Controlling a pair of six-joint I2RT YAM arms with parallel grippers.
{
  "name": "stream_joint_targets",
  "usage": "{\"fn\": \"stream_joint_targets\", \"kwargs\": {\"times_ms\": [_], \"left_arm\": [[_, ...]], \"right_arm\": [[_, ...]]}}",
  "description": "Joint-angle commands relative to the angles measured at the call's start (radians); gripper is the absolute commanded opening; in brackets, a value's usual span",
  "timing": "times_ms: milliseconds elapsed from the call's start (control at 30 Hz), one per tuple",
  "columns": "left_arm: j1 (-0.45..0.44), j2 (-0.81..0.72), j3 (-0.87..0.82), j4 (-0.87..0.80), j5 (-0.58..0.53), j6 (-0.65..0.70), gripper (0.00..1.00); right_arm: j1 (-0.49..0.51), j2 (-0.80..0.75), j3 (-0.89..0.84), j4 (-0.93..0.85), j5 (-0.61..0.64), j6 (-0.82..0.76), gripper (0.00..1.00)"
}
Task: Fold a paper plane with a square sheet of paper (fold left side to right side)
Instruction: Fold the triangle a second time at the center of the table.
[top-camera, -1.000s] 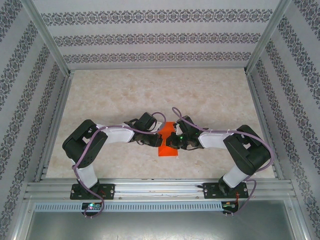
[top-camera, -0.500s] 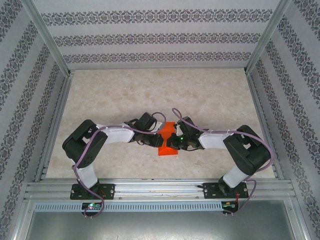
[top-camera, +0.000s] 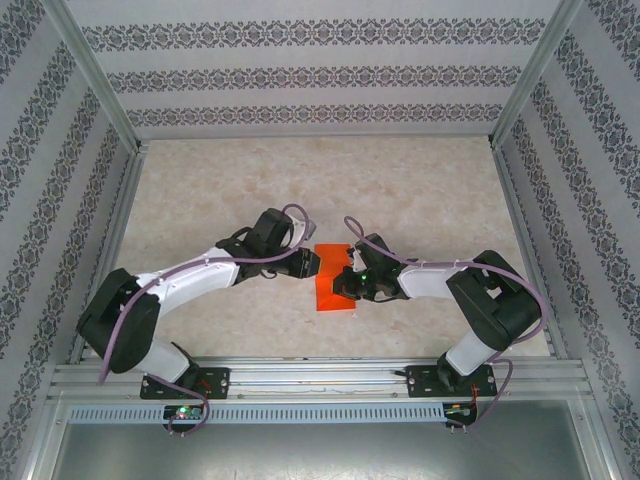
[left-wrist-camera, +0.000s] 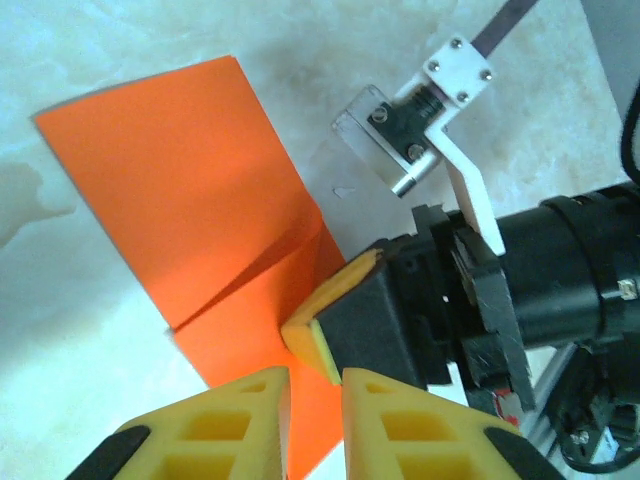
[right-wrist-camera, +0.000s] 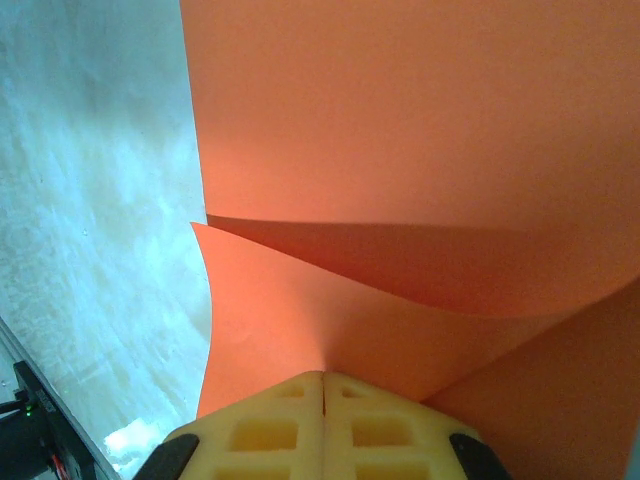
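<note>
The square sheet of paper (top-camera: 328, 292), bright orange-red, lies on the table between the two arms, folded over with one flap raised off the lower layer (left-wrist-camera: 180, 170) (right-wrist-camera: 420, 130). My right gripper (top-camera: 344, 284) is shut, and its tips (right-wrist-camera: 323, 385) press down on the sheet near the crease; in the left wrist view its yellow-edged fingertip (left-wrist-camera: 312, 338) rests on the paper. My left gripper (top-camera: 311, 263) hovers at the sheet's left edge, its jaws (left-wrist-camera: 315, 385) slightly open with nothing between them. A paper plane is out of view.
The marbled table (top-camera: 400, 190) stretches far behind the sheet. Patterned walls and metal posts box it in, and an aluminium rail (top-camera: 320, 375) runs along the near edge by the arm bases. A white bracket (left-wrist-camera: 450, 120) on the right arm sits beside the paper.
My left gripper has parted its jaws, let go of the sheet and risen above the table, its elbow swinging out further left. The right gripper has stayed shut on the paper.
</note>
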Motion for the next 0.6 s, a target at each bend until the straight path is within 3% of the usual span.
{"fn": "stream_joint_targets", "kwargs": {"times_ms": [0, 233, 567], "left_arm": [[0.009, -0.03, -0.071, -0.021, 0.072, -0.104, 0.19], [-0.034, 0.014, -0.122, 0.119, 0.205, -0.266, 0.18], [-0.085, 0.167, -0.101, 0.241, 0.242, -0.335, 0.14]], "right_arm": [[0.013, 0.016, -0.03, -0.074, 0.028, -0.02, 0.0], [0.013, 0.017, -0.033, -0.072, 0.026, -0.02, 0.0], [0.014, 0.017, -0.033, -0.072, 0.025, -0.022, 0.0]]}}
